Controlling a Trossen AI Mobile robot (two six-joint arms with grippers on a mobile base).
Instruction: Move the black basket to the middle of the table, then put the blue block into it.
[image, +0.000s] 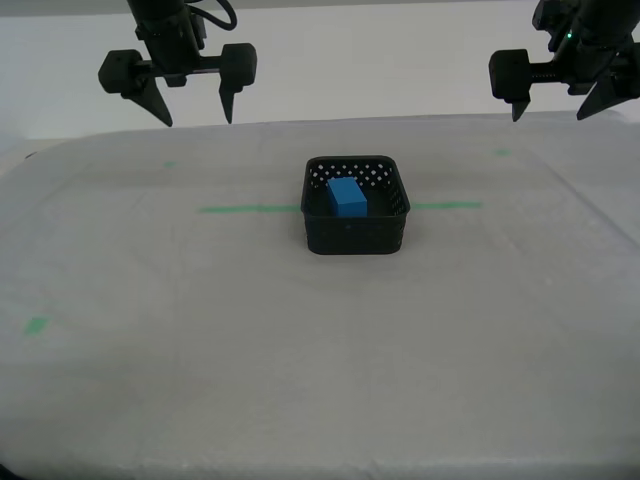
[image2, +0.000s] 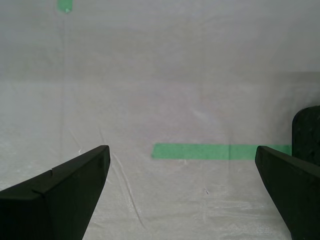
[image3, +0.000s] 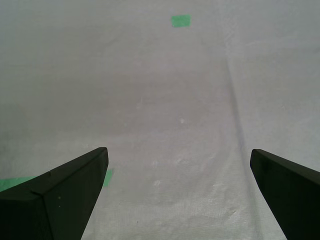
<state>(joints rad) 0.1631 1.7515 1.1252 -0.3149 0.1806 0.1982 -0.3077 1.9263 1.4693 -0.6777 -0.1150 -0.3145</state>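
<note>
Basket: the black basket (image: 355, 240) stands upright near the middle of the table (image: 300, 380); it sits across the long green tape line (image: 245, 209), which shows on either side of it.
Block: the blue block (image: 348, 196) lies inside the basket, on its floor, toward the far wall as the exterior view shows it; nothing touches it.
First gripper: the first gripper (image: 550, 112) hangs above the far edge of the table at the exterior view's right, well apart from the basket; its jaws are spread wide with nothing between them; its own camera (image3: 178, 151) shows only bare cloth, a small green mark (image3: 180, 20) and one end of the tape line (image3: 10, 182).
Second gripper: the second gripper (image: 198, 120) hangs above the far edge at the exterior view's left, also well apart from the basket; its jaws are spread and hold nothing; its own camera (image2: 181, 148) shows the tape line (image2: 200, 151) running to a corner of the basket (image2: 307, 135).
Table: whitish-grey cloth; a further green mark (image: 37, 325) lies near the exterior view's left edge.
</note>
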